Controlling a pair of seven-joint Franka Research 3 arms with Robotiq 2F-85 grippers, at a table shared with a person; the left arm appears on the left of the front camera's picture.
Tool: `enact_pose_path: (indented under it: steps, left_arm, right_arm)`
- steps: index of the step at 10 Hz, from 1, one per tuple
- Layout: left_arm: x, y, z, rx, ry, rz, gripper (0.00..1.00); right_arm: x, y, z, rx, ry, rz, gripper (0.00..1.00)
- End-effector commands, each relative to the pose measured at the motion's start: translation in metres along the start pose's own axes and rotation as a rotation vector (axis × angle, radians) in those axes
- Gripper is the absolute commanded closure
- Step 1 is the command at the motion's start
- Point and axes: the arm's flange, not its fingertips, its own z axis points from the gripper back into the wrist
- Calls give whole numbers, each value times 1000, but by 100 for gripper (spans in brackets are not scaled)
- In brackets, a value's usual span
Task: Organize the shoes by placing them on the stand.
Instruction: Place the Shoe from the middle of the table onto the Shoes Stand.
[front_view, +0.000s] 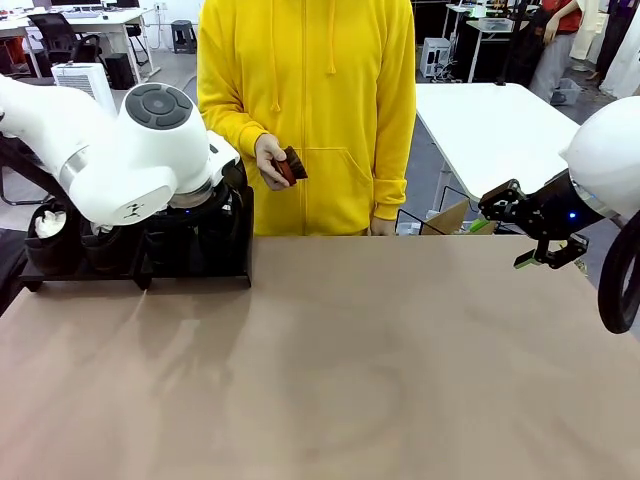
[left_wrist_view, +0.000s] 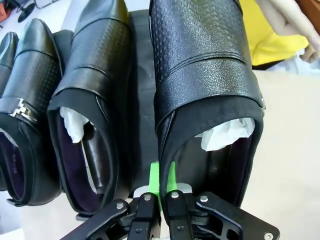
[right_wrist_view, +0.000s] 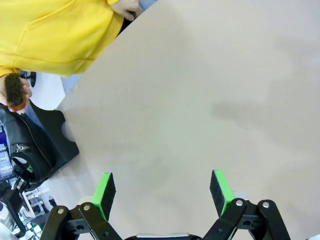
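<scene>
Left end effector (left_wrist_view: 161, 192) has its green pads pressed together over the heel rim of a glossy black perforated leather shoe (left_wrist_view: 205, 85); we judge it pinches that thin collar, though the contact is hidden. This shoe sits on the matte black flat-topped stand (left_wrist_view: 141, 75) beside more black shoes, some paper-stuffed. We expect light, stiff-soled, slippery uppers, best taken at the heel collar. Print inside one shoe is too small to read. Right end effector (right_wrist_view: 164, 194) hangs wide and empty over the worktop (front_view: 400, 360).
</scene>
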Motion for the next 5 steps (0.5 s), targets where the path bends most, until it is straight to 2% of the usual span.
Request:
enact_pose_path:
  steps: [1, 4, 5]
  left_arm:
    - [10, -2, -6, 37, -29, 36, 100]
    - [7, -2, -11, 40, -5, 43, 100]
    - [7, -2, -12, 36, 3, 46, 95]
  right_arm:
    - [2, -3, 0, 19, 9, 20, 0]
    - [2, -3, 0, 19, 9, 20, 0]
    - [2, -3, 0, 19, 9, 20, 0]
